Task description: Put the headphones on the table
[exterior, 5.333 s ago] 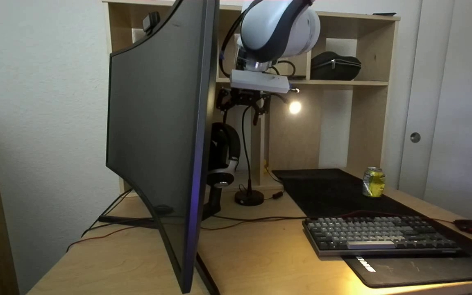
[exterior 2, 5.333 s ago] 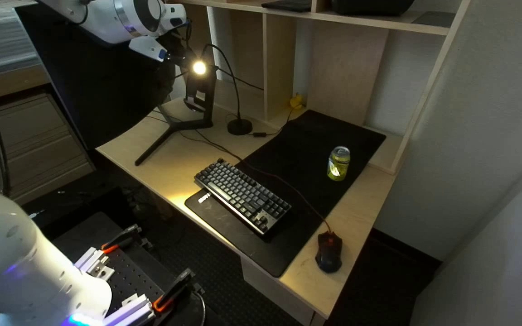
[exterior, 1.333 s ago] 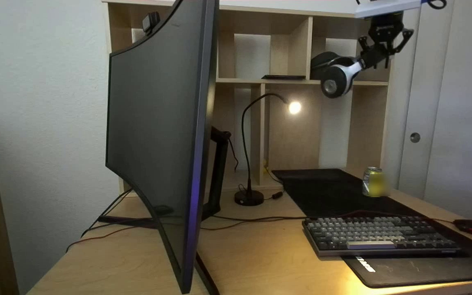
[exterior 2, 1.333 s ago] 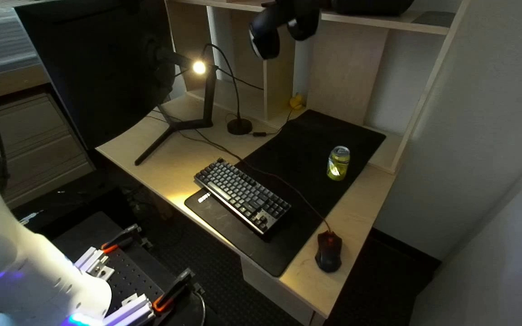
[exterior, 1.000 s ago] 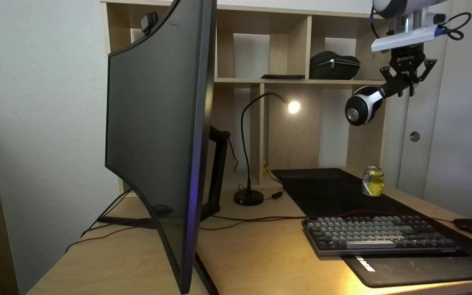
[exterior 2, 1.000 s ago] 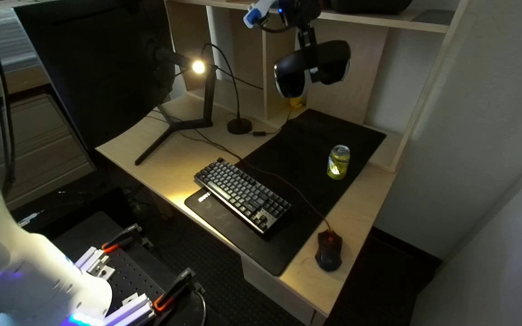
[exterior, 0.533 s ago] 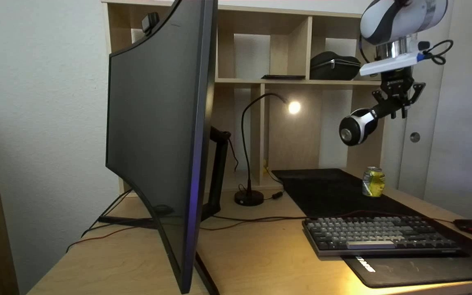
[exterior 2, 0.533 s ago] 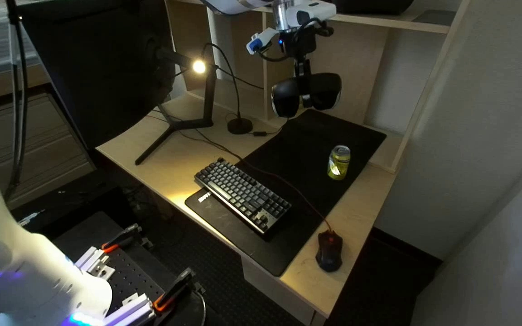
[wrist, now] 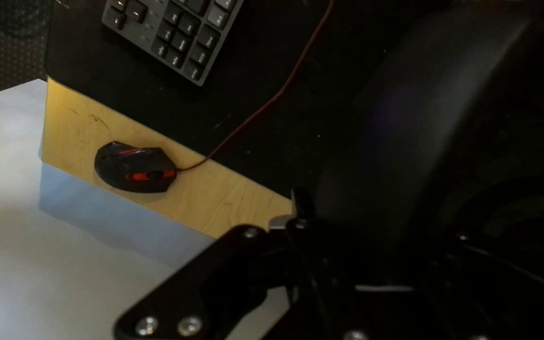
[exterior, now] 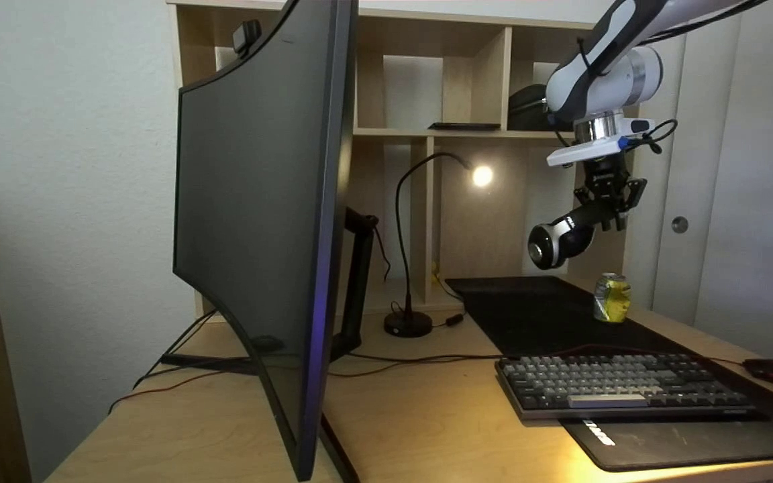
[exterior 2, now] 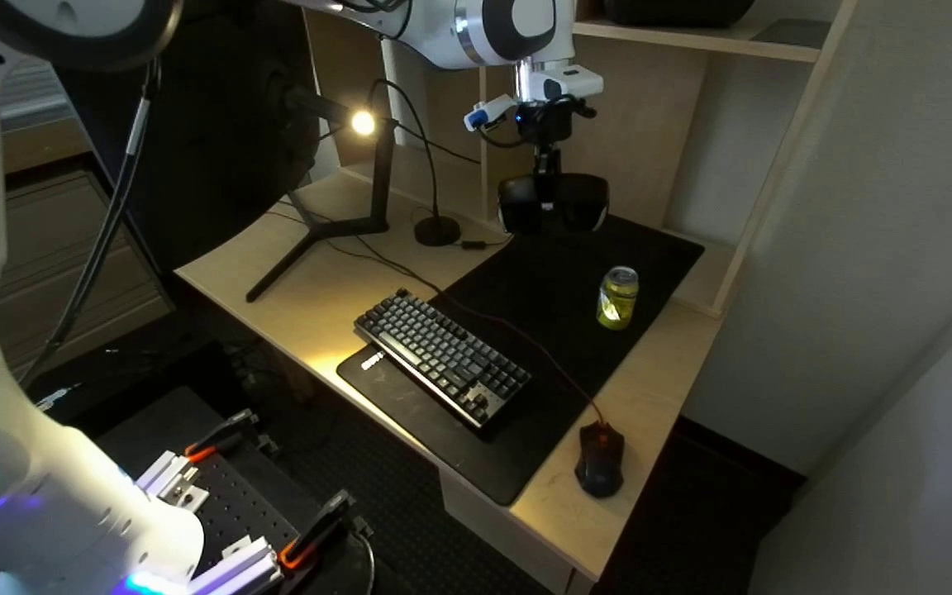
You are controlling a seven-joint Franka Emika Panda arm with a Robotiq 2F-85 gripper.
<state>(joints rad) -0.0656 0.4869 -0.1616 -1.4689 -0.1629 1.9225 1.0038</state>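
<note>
We see the white-and-black arm (exterior: 618,80) pointing its black two-fingered tool (exterior: 612,220) downward, pinched round the black-and-silver headphones (exterior: 566,235), lower over the wooden counter (exterior: 440,416) than before.

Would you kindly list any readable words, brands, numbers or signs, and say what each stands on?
None can be read with certainty.
On the keyboard: key labels, too blurred.
On the desk mat: white marking, too small.
On the yellow can: label, too small.
On the headphones: tiny mark, unreadable.

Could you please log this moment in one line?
claw: closed on headphones | headphones: held above table | can: upright on mat | placement: not yet done
</note>
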